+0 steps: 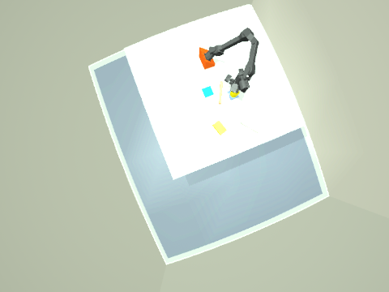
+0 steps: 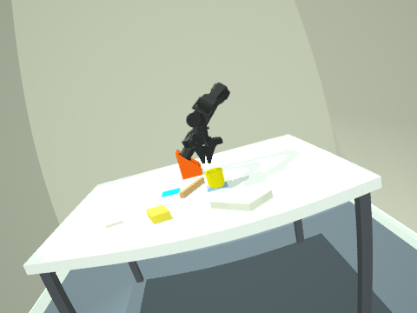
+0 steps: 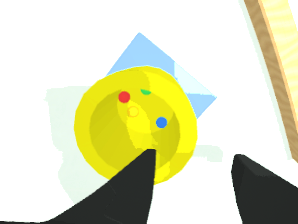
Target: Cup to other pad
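Observation:
The yellow cup (image 1: 234, 94) (image 2: 215, 178) (image 3: 187, 120) stands upright on the blue pad (image 2: 224, 185) (image 3: 140, 50). Inside it the wrist view shows a red marble (image 3: 124, 97), a blue marble (image 3: 161, 122), a green marble (image 3: 145, 92) partly hidden by the cup's inner wall, and a yellow-orange marble (image 3: 133, 111). The other pad, cyan (image 1: 207, 92) (image 2: 170, 192), lies bare across the wooden bar from the cup. My gripper (image 2: 206, 162) (image 3: 194, 160) is partly open and empty, above the cup. In the wrist view one finger overlaps the cup's near side and the other is right of it.
A wooden bar (image 1: 220, 95) (image 2: 192, 188) (image 3: 280, 60) lies between the two pads. A yellow block (image 1: 219, 127) (image 2: 159, 214), a pale slab (image 2: 241, 201) and a thin pale piece (image 2: 114, 224) are also on the table. The orange block (image 1: 207, 63) (image 2: 189, 170) is at the arm's base.

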